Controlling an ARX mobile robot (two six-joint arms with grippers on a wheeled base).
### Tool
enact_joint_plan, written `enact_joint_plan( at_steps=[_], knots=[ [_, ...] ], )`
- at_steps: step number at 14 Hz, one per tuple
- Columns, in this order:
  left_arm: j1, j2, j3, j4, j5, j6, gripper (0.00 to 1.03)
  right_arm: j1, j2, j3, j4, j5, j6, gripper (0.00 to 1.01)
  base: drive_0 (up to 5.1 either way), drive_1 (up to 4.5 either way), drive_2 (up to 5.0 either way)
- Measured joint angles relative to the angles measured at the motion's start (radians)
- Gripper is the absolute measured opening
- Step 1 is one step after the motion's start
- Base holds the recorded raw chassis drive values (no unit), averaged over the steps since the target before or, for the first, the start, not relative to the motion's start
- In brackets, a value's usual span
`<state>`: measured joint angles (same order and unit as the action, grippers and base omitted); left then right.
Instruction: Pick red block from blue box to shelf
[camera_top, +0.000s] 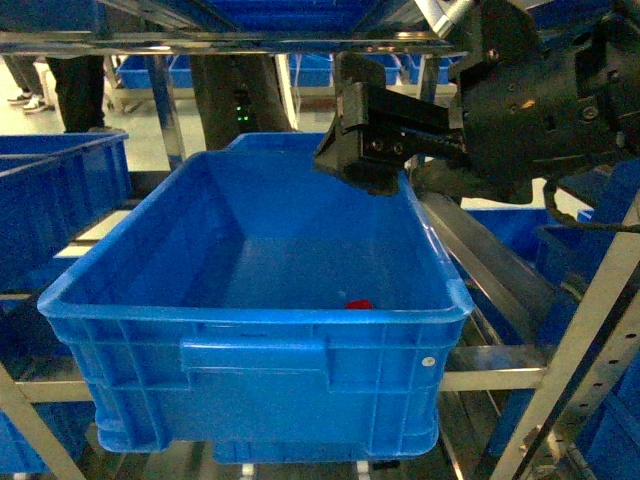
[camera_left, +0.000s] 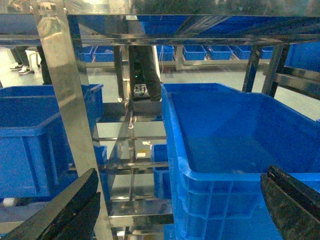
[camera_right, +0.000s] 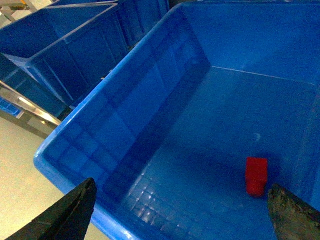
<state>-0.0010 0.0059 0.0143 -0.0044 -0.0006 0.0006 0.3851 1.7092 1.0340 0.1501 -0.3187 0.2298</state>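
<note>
The red block (camera_right: 256, 175) lies on the blue box (camera_top: 250, 340) floor, half hidden by its near wall. My right gripper (camera_right: 180, 212) hangs wide open above it, not touching. My left gripper (camera_left: 180, 210) is open too.

A red block (camera_right: 256, 175) is seen in a deep blue box (camera_top: 250, 335) (floor smooth and plain); the shelf (camera_left: 65, 100) is silvery, the right claw (camera_top: 362, 150) black.
</note>
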Motion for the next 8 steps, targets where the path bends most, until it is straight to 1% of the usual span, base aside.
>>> enact_joint_plan(
  at_steps=[2, 4, 5, 7, 8],
  knots=[
    [0.000, 0.000, 0.000, 0.000, 0.000, 0.000, 0.98, 0.000, -0.028, -0.021, 0.002, 0.000, 0.008, 0.98, 0.0, 0.00, 0.0],
    [0.000, 0.000, 0.000, 0.000, 0.000, 0.000, 0.98, -0.016, -0.113, -0.093, 0.010, 0.000, 0.013, 0.98, 0.0, 0.00, 0.0],
    [0.000, 0.000, 0.000, 0.000, 0.000, 0.000, 0.98, -0.037, -0.166, -0.139, 0.011, 0.003, 0.013, 0.98, 0.0, 0.00, 0.0],
    [0.000, 0.000, 0.000, 0.000, 0.000, 0.000, 0.98, -0.105, -0.288, -0.229, -0.002, 0.011, 0.012, 0.98, 0.0, 0.00, 0.0],
    [0.000, 0.000, 0.000, 0.000, 0.000, 0.000, 0.98, -0.138, -0.351, -0.268, 0.006, 0.040, -0.004, 0.98, 0.0, 0.00, 0.0]
  ],
)
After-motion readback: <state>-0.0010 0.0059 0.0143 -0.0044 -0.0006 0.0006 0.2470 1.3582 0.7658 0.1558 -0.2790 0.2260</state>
